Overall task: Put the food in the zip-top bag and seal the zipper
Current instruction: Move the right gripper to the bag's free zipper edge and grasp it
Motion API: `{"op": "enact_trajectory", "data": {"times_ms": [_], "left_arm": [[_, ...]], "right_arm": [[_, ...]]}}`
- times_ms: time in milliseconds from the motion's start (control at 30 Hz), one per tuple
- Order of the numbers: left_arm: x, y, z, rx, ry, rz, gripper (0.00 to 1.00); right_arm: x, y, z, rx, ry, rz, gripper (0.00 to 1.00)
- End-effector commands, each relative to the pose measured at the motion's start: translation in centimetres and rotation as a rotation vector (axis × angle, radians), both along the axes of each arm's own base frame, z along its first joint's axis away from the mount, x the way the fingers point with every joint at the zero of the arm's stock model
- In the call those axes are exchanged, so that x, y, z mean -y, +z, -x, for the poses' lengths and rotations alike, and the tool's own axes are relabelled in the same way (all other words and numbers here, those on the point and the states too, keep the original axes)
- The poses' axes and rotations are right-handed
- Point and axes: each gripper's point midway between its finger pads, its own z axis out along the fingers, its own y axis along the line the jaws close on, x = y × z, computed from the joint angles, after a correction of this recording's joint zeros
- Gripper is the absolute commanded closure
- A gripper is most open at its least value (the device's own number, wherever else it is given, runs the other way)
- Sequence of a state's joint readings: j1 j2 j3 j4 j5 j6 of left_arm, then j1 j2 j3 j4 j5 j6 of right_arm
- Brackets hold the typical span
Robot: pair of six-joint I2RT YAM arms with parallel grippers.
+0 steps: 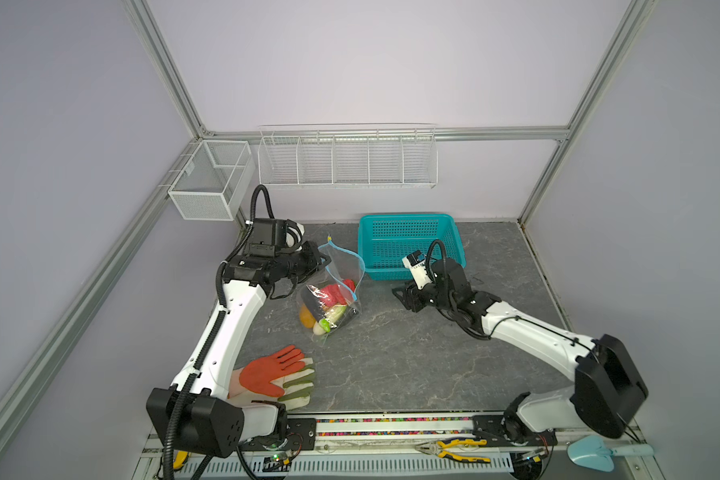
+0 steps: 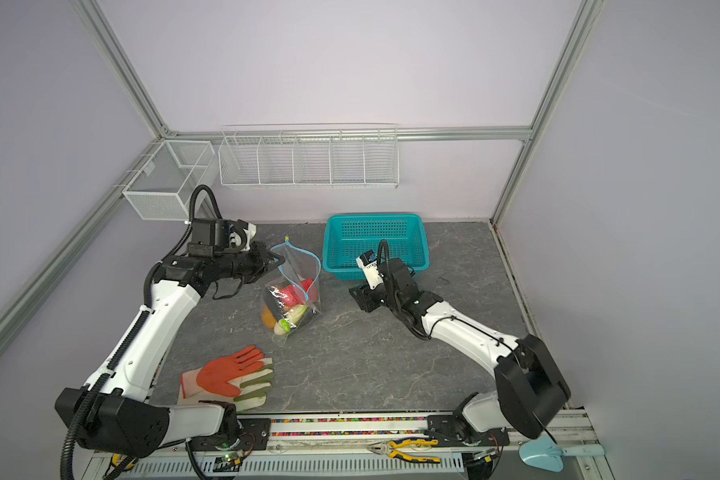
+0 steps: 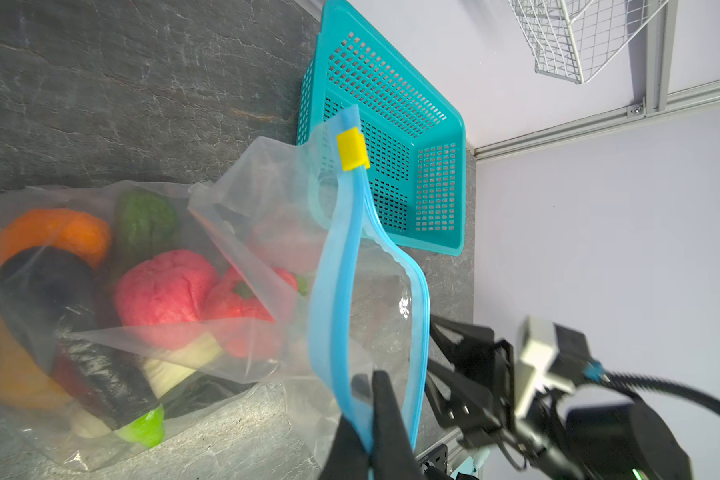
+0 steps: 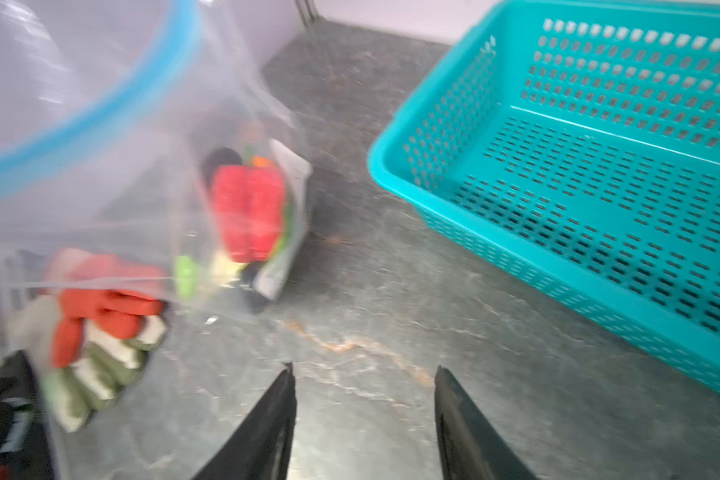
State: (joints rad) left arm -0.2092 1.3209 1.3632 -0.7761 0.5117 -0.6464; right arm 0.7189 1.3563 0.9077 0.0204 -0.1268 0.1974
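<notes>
Teal perforated plastic basket [image 1: 406, 217] sits at back of grey marbled tabletop [image 1: 412, 365]; orange-and-green work gloves [image 1: 275, 376] lie near front (overlapping); yellow-handled pliers [image 1: 458, 449] rest on front rail.

Zip-top bag [image 2: 298, 270] held up, bottom on table [image 2: 391, 365], mouth open, food [image 2: 289, 297] piled inside. Left gripper [image 2: 278, 262] clamped on zipper [image 2: 304, 250]. Right gripper [image 2: 355, 296] low, apart from bag. Teal basket [image 2: 375, 217] behind.

- Bare surface [image 1: 412, 365] lay wide open between the bag [image 1: 329, 305] and the right tool [image 4: 364, 370].
- The teal basket [image 1: 408, 245] blocked the back, close to that tool.
- The gloves [image 1: 279, 374] lay at the front, by the left arm.
- The left tool [image 1: 324, 262] blocked the bag's left side.
</notes>
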Motion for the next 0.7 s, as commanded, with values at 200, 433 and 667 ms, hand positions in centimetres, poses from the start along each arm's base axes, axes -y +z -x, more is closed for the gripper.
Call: {"op": "enact_trajectory", "data": {"times_ms": [200, 433, 667], "left_arm": [[-0.5, -0.8, -0.4, -0.012, 0.017, -0.029, 1.0], [-0.5, -0.8, -0.2, -0.009, 0.016, -0.03, 1.0], [-0.5, -0.9, -0.1, -0.009, 0.011, -0.034, 1.0]], "right_arm": [[-5.6, 4.3, 5.0, 0.028, 0.147, -0.126, 0.45], [-9.9, 4.4, 5.5, 0.036, 0.219, -0.14, 0.32], [-11.4, 4.9, 5.0, 0.074, 0.216, -0.131, 0.35]]}}
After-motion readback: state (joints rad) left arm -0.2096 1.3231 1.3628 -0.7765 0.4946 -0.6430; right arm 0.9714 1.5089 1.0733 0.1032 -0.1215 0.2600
